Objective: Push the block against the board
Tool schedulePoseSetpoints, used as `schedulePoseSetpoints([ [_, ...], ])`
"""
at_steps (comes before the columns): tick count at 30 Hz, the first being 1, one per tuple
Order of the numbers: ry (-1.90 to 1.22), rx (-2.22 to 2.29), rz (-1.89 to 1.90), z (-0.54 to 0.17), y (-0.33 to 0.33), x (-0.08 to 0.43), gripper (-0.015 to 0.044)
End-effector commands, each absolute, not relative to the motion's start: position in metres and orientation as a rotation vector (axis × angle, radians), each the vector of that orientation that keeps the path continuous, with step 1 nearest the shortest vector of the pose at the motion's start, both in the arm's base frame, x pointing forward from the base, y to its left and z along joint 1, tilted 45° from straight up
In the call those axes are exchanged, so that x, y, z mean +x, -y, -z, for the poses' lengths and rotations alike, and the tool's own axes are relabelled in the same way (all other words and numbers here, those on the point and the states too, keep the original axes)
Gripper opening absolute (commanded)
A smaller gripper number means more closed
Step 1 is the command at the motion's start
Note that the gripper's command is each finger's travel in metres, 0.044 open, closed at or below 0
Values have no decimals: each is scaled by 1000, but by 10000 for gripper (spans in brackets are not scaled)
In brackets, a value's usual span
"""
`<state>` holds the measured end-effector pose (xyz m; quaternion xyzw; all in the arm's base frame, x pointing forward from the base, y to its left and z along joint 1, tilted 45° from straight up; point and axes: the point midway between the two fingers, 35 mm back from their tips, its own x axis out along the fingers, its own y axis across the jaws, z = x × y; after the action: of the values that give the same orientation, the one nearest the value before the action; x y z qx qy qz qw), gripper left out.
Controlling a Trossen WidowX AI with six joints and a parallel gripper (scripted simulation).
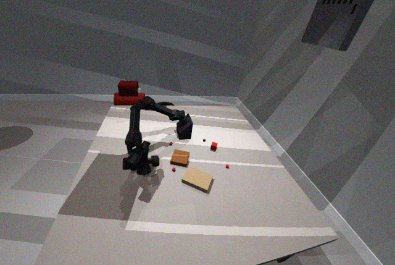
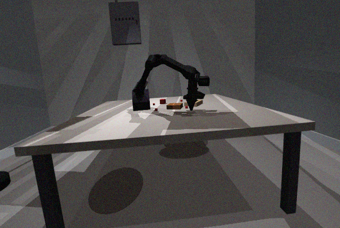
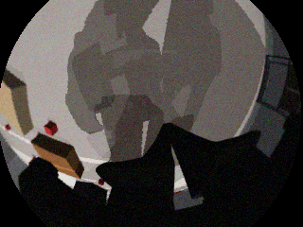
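The orange-brown square block (image 1: 180, 157) (image 2: 174, 106) (image 3: 58, 155) lies flat on the table. The tan board (image 1: 197, 178) (image 2: 198, 102) (image 3: 18, 106) lies flat near it, turned at an angle to it, with a narrow gap between them. In the exterior view my gripper partly hides the board. My gripper (image 1: 144, 172) (image 2: 191, 109) (image 3: 167, 127) is shut and empty. It points down, low over the table, to the left of the block and board in the top view, apart from both.
A small red cube (image 1: 173, 169) (image 2: 186, 107) (image 3: 50, 128) lies between my gripper and the two parts. Other small red cubes (image 1: 171, 143) (image 1: 203, 139) (image 1: 227, 166) and a larger red cube (image 1: 213, 146) (image 2: 162, 101) lie around them. The arm's dark base (image 1: 184, 126) (image 2: 141, 100) stands behind the block.
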<state>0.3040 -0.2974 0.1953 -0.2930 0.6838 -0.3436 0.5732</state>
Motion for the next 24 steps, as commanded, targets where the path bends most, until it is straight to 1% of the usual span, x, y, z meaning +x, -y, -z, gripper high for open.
schedulePoseSetpoints([
  [1,-1649,-764,674,-172,276,319,0],
  [12,-1721,-1005,307,-120,204,348,0],
  [24,-1755,-1275,-86,-69,124,354,0],
])
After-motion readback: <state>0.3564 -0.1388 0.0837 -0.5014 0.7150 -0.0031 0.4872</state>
